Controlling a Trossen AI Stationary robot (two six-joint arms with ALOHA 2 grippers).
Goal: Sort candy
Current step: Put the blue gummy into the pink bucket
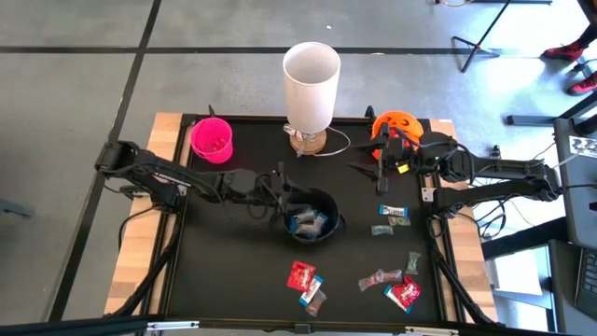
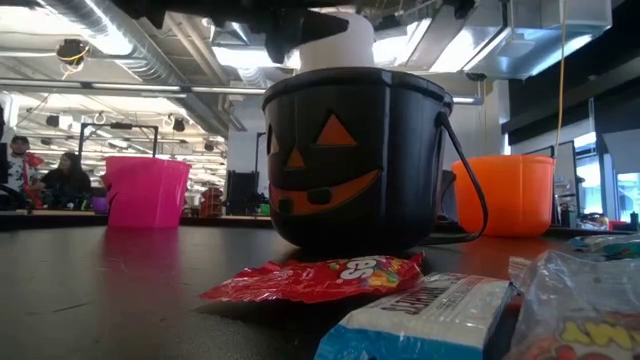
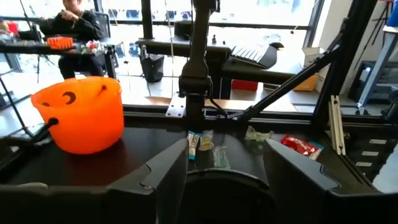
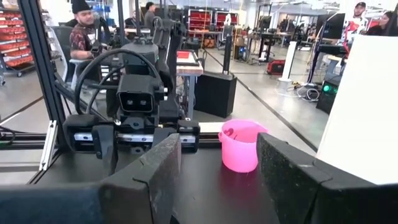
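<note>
- Take the black pumpkin bucket [image 1: 312,222] near the middle of the table [image 1: 233,280] as your landmark; it holds a few blue-and-white and silvery sweets.
- Your left gripper [image 1: 283,193] hangs over the bucket's rim on the side facing the left arm. In the left wrist view its fingers [image 3: 163,167] stand wide apart above the dark bucket rim, and nothing is between them.
- Your right gripper [image 1: 383,179] sits well away from the black bucket, just beside the orange pumpkin bucket [image 1: 396,127] at the far right part of the table. Its fingers [image 4: 152,163] are spread wide in the right wrist view and hold nothing.
- The loose candy [image 1: 392,280] lies on the near side of the black bucket and towards the right arm: a red packet [image 1: 300,273] with a blue-and-white bar [image 1: 311,290] touching it just in front of the bucket, and another red packet [image 1: 405,294] farther right.
- A blue-and-white bar [image 1: 393,212] and a silvery piece [image 1: 382,230] lie between the black bucket and the right arm.
- The pink cup [image 1: 213,139] stands beyond the black bucket on the left arm's side.
- A tall white cylinder [image 1: 311,84] on a wooden base stands straight behind the bucket.
</note>
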